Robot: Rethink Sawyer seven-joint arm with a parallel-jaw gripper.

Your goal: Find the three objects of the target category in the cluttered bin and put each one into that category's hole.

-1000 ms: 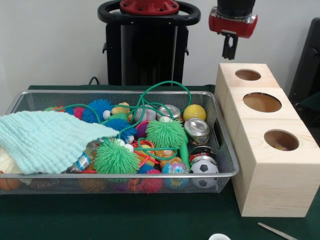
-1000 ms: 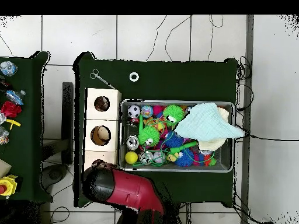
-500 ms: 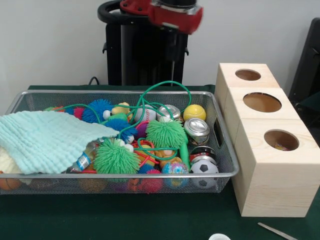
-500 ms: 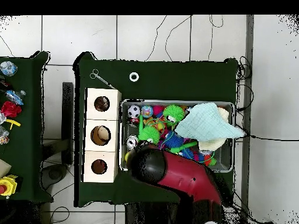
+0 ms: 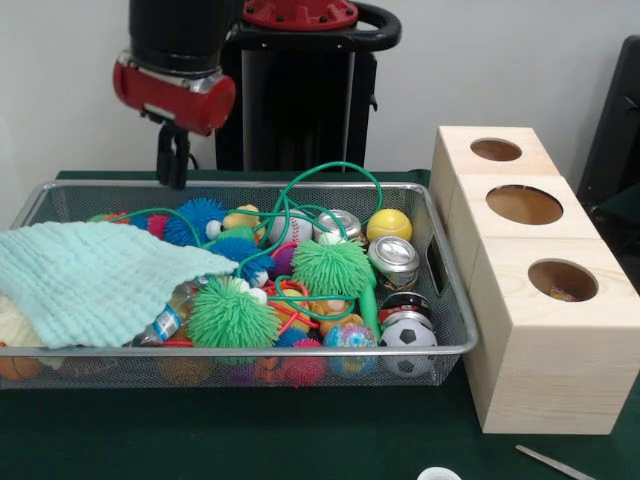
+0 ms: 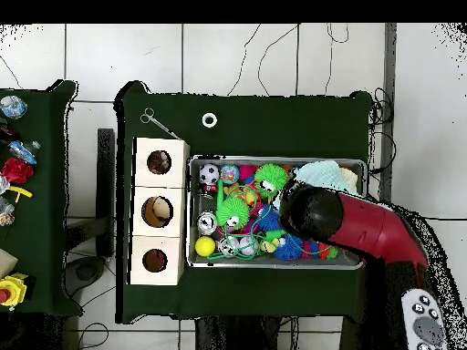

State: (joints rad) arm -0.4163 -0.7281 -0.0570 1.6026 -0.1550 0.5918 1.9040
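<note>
The cluttered bin (image 5: 240, 349) is a wire mesh basket on the green table, also in the overhead view (image 6: 189, 239). It holds green spiky balls (image 5: 230, 315), a yellow ball (image 5: 388, 225), a small soccer ball (image 5: 408, 333), cans (image 5: 393, 255), a green cord and a mint cloth (image 5: 95, 280). The mid-sized hole (image 5: 562, 280) is in the nearest wooden cube, also seen from above (image 6: 159, 162). My gripper (image 5: 173, 182) hangs above the inside of the bin, by the cloth, shut and empty. From above, the red arm (image 6: 365, 228) hides the gripper and most of the cloth.
Three pale wooden cubes stand in a row right of the bin; the middle one has the widest hole (image 5: 524, 204), the far one the smallest (image 5: 497, 150). Metal scissors (image 5: 555, 462) and a white ring (image 6: 209, 119) lie on the table's near side. The pedestal (image 5: 295, 90) stands behind.
The arm has swung from above the far wooden cube across the bin's far side to its cloth-covered end. The things in the bin have not moved.
</note>
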